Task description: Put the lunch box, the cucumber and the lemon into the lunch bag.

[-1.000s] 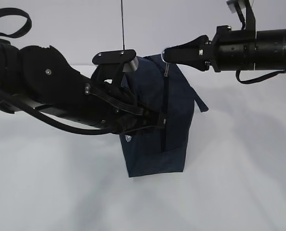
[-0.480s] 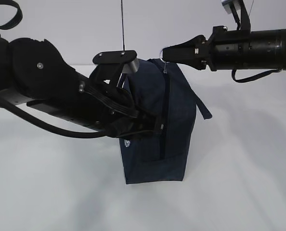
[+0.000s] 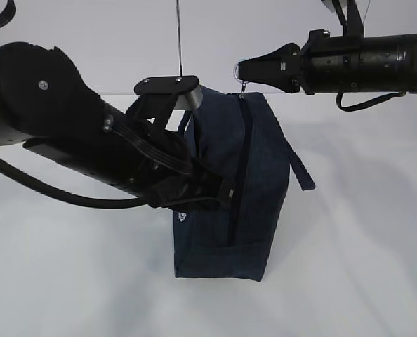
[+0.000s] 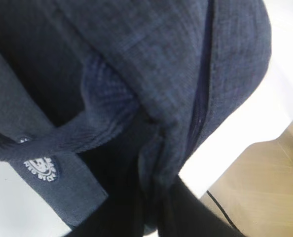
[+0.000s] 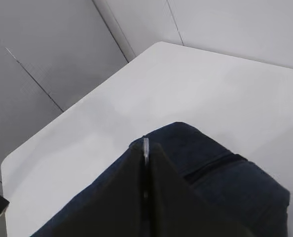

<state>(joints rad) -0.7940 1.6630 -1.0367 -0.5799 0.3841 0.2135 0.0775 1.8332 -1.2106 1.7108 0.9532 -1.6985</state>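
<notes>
Currently one item on view: the bag (image 3: pixel 254 175), dark navy woven fabric, a black zipper (image 3: pixel 243 168) running down its face, a metal ring pull (image 3: pixel 241 70) at the top end and a small round white logo (image 3: pixel 181 217) low on its left side. One loop handle (image 3: pixel 300 165) hangs loose off the right side; in the left wrist view a ribbed strap (image 4: pixel 87 133) crosses the cloth just above the same logo (image 4: pixel 40 168).

Position: held over the white bench (image 3: pixel 349 267), long axis upright, zipper line close to vertical, pull end uppermost. Its bottom edge sits low, near the bench; whether it touches cannot be told.

Contents: zipper closed along its visible length, so nothing inside can be seen. No lunch box, cucumber or lemon shows in any view.

Left end effector (image 3: pixel 219 193): comes in from the left, fingers together, clamped on a fold of bag fabric at mid-height beside the zipper. Its wrist view is filled with bunched navy cloth (image 4: pixel 151 74) pinched at the dark fingers.

Right end effector (image 3: pixel 245 69): comes in level from the right at the bag's top corner, fingers pressed together on the ring pull. From its wrist view the metal pull (image 5: pixel 146 146) stands pinched between the two dark fingers, with the bag (image 5: pixel 225 173) below them.
</notes>
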